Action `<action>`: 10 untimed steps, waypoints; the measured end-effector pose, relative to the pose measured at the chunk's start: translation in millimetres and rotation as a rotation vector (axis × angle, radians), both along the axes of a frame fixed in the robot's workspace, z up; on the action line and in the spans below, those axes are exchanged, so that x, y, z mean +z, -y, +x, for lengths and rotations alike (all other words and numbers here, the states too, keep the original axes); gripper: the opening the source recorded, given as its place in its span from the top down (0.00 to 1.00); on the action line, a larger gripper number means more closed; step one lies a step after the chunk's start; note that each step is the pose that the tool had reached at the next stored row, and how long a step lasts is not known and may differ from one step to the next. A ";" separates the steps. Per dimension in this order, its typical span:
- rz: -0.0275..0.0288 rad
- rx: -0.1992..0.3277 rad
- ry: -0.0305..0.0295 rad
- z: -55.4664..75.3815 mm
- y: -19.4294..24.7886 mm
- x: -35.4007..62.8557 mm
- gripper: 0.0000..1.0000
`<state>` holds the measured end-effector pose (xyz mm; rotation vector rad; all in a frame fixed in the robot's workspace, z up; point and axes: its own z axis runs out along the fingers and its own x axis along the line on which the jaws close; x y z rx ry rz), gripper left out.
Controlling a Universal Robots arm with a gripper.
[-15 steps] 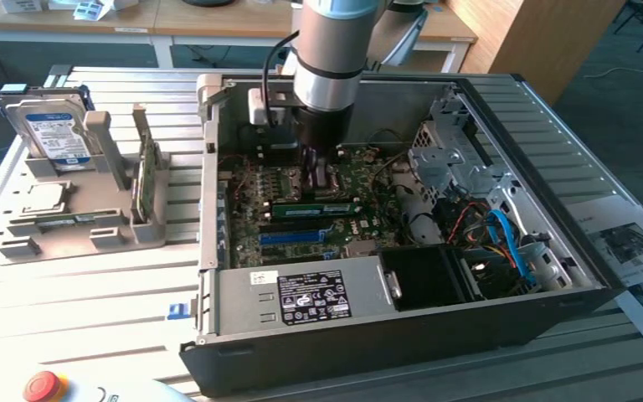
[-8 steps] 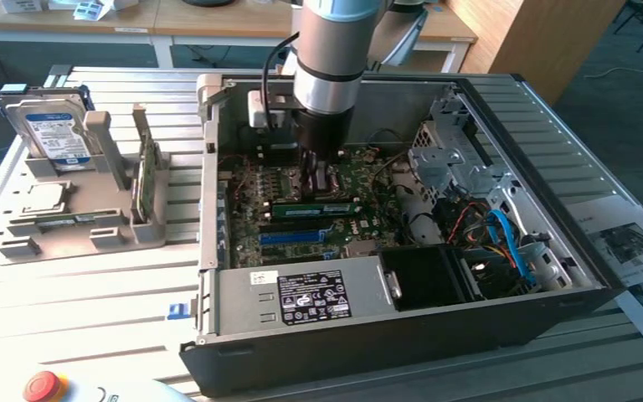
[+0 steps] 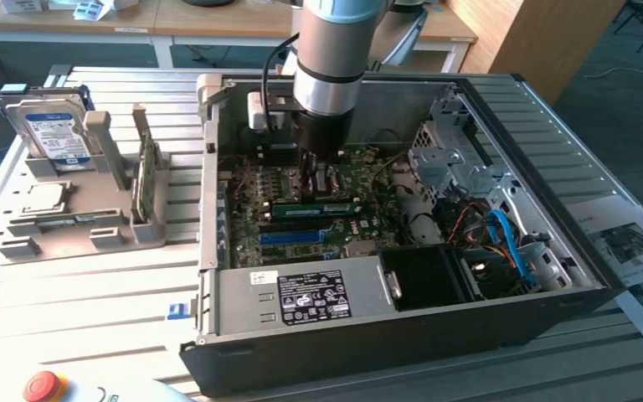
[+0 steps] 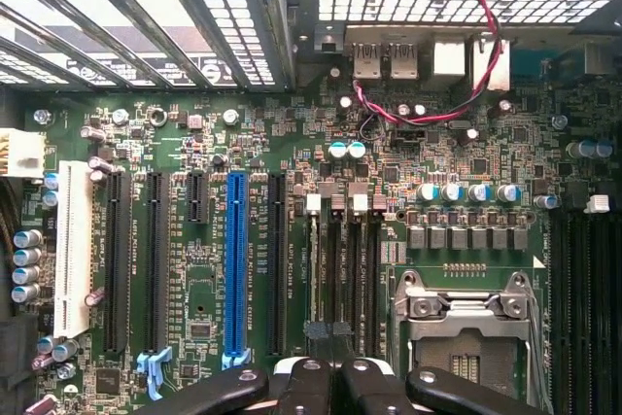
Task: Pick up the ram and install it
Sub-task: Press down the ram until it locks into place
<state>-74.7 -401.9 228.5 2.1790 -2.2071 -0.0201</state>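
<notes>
An open computer case (image 3: 411, 343) lies on its side on the slatted bench (image 3: 98, 285), turned so that its motherboard (image 4: 194, 123) faces up to a tool coming from above. The robot arm (image 3: 338, 42) reaches straight down into it, a posture that suits pushing a part squarely into a socket.

Well apart from the claw, outside the case, a grey holder (image 3: 87, 230) keeps spare parts upright and easy to grasp. Among them are a hard drive (image 3: 54, 130) and a thin green board (image 3: 143, 180) standing on edge.

One ram stick is still in that holder. Another stands on edge on the motherboard just beside the claw, apparently seated in a memory slot, with the long blue slot (image 4: 236, 269) a little farther off.

In the wrist view the claw (image 4: 330, 376) hangs directly over the row of black memory slots (image 4: 342, 269), beside the processor socket (image 4: 466, 328). Its fingers (image 4: 306, 381) are pressed together, and no stick shows between them. Closed like this they form a blunt tip, probably better for bearing down on the stick's top edge than for carrying it. Whether they touch the ram cannot be told from either view, nor which of the slots holds it.
</notes>
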 end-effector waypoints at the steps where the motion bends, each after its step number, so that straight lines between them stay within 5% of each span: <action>1: -0.0001 0.000 0.0000 0.0 0.0 0.0 0.90; 10: -0.0002 0.000 0.0007 -5.0 0.5 0.1 0.90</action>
